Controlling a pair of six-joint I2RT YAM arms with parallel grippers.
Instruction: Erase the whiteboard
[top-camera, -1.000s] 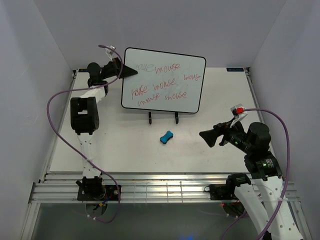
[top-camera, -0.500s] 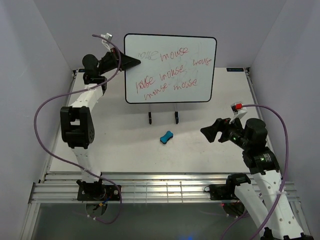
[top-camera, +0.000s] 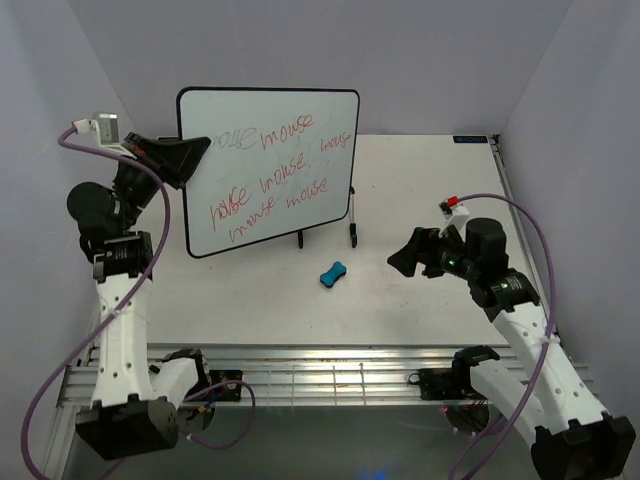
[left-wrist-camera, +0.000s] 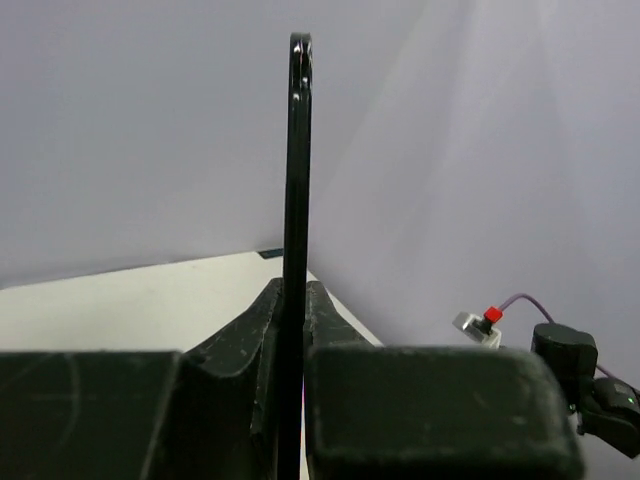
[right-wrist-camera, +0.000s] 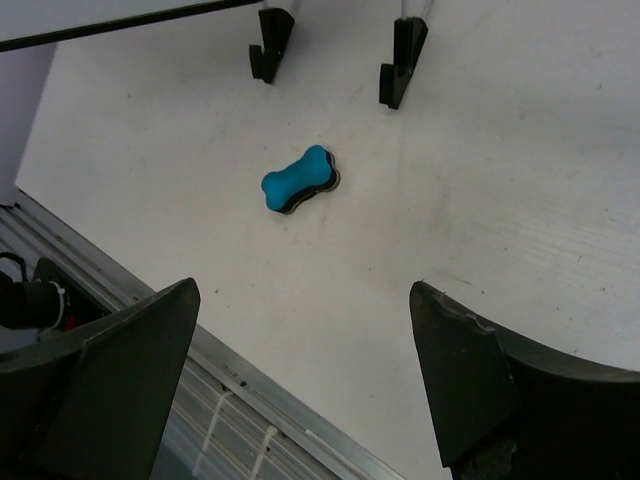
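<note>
The left gripper (top-camera: 185, 158), clenched on the left rim of the whiteboard (top-camera: 270, 165), has lifted it off the black wire stand (top-camera: 352, 235) and swung it toward its own side. The board now hangs in the air beyond its fingers, red writing untouched. The right gripper (top-camera: 400, 262), jaws spread and empty, has edged forward; the blue eraser (top-camera: 333, 272) lies just ahead of and below its fingers, so grasping it looks next.

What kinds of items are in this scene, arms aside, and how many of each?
whiteboard: 1
blue eraser: 1
black wire stand: 1
Total: 3
</note>
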